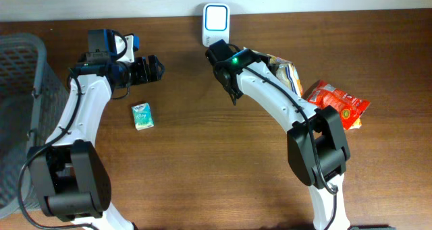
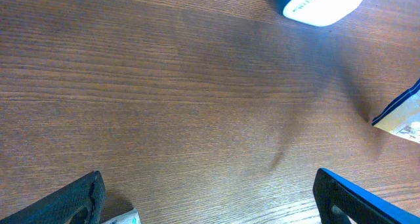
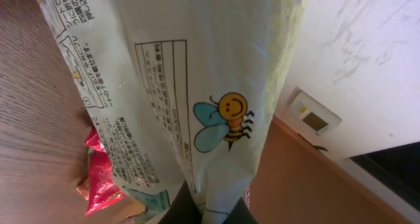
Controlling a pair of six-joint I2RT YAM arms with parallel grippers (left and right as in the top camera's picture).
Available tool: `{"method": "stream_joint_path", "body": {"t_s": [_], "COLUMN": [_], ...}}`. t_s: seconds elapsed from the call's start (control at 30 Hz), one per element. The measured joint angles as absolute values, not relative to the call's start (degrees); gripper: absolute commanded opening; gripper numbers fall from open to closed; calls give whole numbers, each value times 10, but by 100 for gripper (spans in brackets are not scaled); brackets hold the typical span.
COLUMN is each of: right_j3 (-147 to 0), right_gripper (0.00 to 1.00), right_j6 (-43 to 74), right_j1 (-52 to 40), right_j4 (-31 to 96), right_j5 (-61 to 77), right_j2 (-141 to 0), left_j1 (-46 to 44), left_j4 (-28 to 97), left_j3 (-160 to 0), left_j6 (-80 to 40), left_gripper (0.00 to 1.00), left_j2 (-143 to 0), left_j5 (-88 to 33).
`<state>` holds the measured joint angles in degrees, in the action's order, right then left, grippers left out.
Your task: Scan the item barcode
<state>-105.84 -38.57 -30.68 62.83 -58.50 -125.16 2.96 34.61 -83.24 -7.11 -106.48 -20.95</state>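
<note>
Left hand (image 1: pixel 154 68) spread and empty; right hand (image 1: pixel 226 61) clamped on the bag (image 3: pixel 216 86).
Small box (image 1: pixel 142 115) lies below the left hand on open table (image 1: pixel 202 162); scanner (image 1: pixel 215 22) stands at the far edge, just beyond the right hand; red packet (image 1: pixel 341 103) well right.

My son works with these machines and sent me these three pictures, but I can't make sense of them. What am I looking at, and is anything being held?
They show two robot arms at a wooden table, each ending in a two-finger gripper. One picture looks down from above; the other two come from small cameras on each wrist.

On the table lie a small green packet, a red snack bag and, at the far edge, a white barcode scanner. A grey basket stands at the left.

The right gripper is shut on a pale snack bag with a bee drawing, lifted near the scanner. The left gripper is open and holds nothing; its camera mostly sees bare wood.
</note>
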Motion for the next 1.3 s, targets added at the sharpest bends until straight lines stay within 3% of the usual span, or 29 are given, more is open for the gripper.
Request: {"method": "stream_joint_path", "body": {"t_s": [0.3,0.53,0.6,0.63,0.67,0.7,0.8,0.93,1.13,1.2,1.23,1.3], "right_j3": [-1054,-1011,-1011,-1011,-1011,-1011,-1011,-1011,-1032,-1061,-1077,-1110], "right_gripper": [4,6,15,25,50,56,60,78,78,87,99,99], "right_j6": [-330,-221,-204,-196,-193,-189,-182,-178,-150,-131,-121,-107], "right_j1": [-339,-359,-378,-396,-413,-431,-475,-502,-476,-458,-447,-419], "right_j4": [635,636,636,637,637,635,636,630,657,668,671,676], "right_j5": [-561,-643,-643,-633,-619,-597,-511,-390,-239,-196,-179,-145], "right_j2": [-1274,-1309,-1309,-1309,-1309,-1309,-1309,-1309,-1309,-1309,-1308,-1306], "left_j1": [30,30,30,30,30,30,30,30,30,30,30,30], "left_j4": [346,346,346,346,346,346,346,346,346,346,346,346], "left_j3": [-832,-832,-832,-832,-832,-832,-832,-832,-832,-832,-832,-832], "left_j6": [-71,-71,-71,-71,-71,-71,-71,-71,-71,-71,-71,-71], "left_gripper": [99,99,99,99,99,99,99,99,99,99,99,99], "left_j2": [-1065,-1065,-1065,-1065,-1065,-1065,-1065,-1065,-1065,-1065,-1065,-1065], "left_j5": [-209,-209,-209,-209,-209,-209,-209,-209,-209,-209,-209,-209]}}
